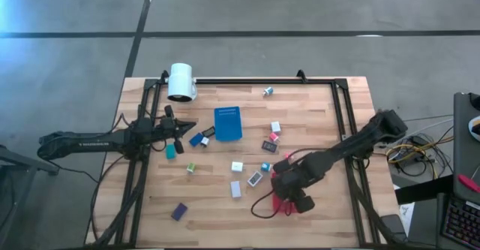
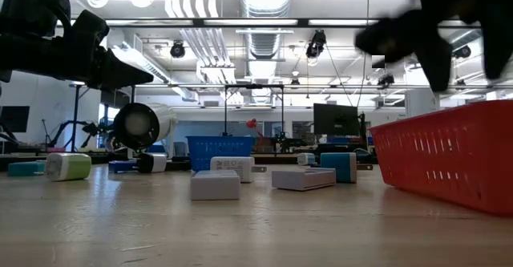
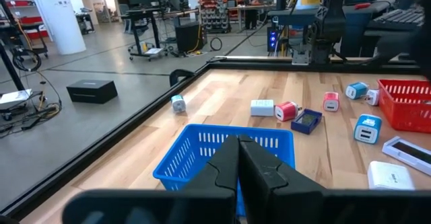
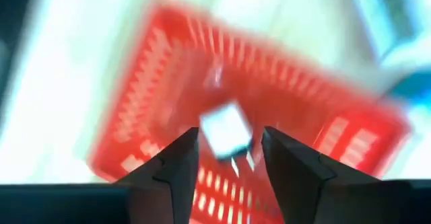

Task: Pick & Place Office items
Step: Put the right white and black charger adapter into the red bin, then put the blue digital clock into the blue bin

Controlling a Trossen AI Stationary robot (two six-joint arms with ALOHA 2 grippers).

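High view shows the right arm reaching in from the right edge, bent down toward the lower middle of the frame, its right gripper (image 1: 289,197) hanging over the red tray (image 1: 283,205). In the right wrist view the two dark fingers (image 4: 178,163) stand apart with a clear gap, and a small white block (image 4: 225,131) shows between them above the tray's slotted floor; it is blurred, sits as a tilted square, and whether the fingers touch it cannot be told.

The left arm lies stretched level from the left edge toward centre, the left gripper (image 1: 182,126) ending just left of the blue tray (image 1: 228,123). Its fingers (image 3: 237,167) are pressed together with nothing between them, pointing at the blue tray's near wall.

The office items lie scattered across the middle of the table: a flat white piece (image 1: 235,189) with its long axis running up and down the frame, a purple block (image 1: 178,211) at lower left set on a diagonal, a teal block (image 1: 170,152), and a pink-red one (image 1: 273,137). A white mug sits at the table's upper left.
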